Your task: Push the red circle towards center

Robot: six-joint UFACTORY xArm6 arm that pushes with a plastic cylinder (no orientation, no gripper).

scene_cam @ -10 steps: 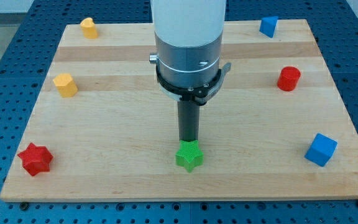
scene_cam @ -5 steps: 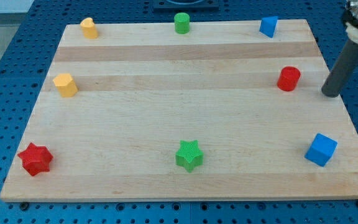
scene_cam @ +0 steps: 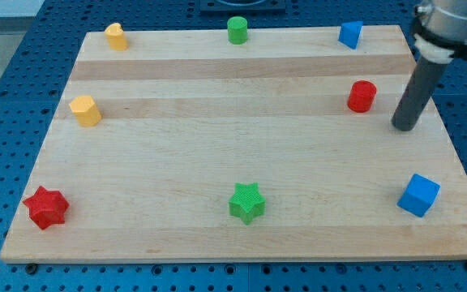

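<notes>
Red circle sits near the board's right edge, well off center. Looks light, rigid, likely slides easily; push low on its right side. Rod upright, tip just right of it and slightly lower, not touching. No gripper, nothing held.
</notes>
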